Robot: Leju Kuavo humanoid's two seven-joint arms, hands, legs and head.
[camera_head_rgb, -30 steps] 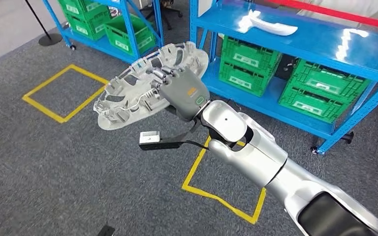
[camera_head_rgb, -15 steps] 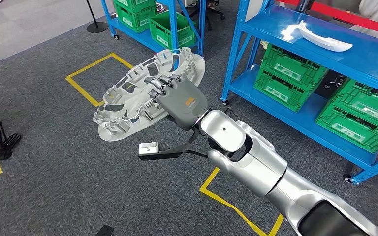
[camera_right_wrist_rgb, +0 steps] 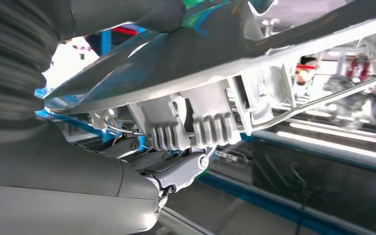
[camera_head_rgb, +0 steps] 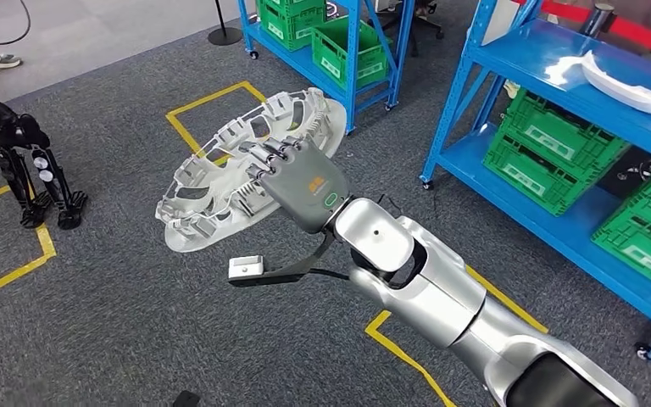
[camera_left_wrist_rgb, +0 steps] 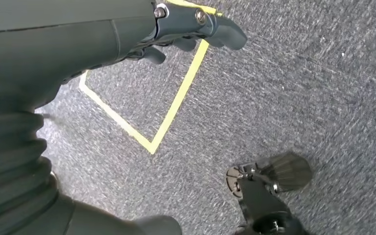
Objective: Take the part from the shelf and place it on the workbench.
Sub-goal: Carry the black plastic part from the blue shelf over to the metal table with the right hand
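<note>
Gripping the part by its near edge, the right hand has its dark fingers curled over the inner ribs, with the grey thumb under the rim as the right wrist view shows. The part is a pale grey, round plastic wheel cover, seen from its back: open spoke cut-outs, ribbed clips round the edge and a thin wire ring running through them. It is held tilted in the air above the grey carpet, left of the blue shelves and touching neither of them.

Green slatted plastic crates sit on the lower level of the blue metal shelf at far right; what they hold cannot be made out. More green crates stand on the low shelf of a second blue rack at the far middle. A white, curved, glossy moulding lies on the upper level of the right shelf.

Yellow tape marks squares on the coarse, speckled carpet. A black two-legged robot is at far left.

The left hand hangs over the carpet beside a yellow tape corner, fingers loosely bent and apart, holding nothing.
</note>
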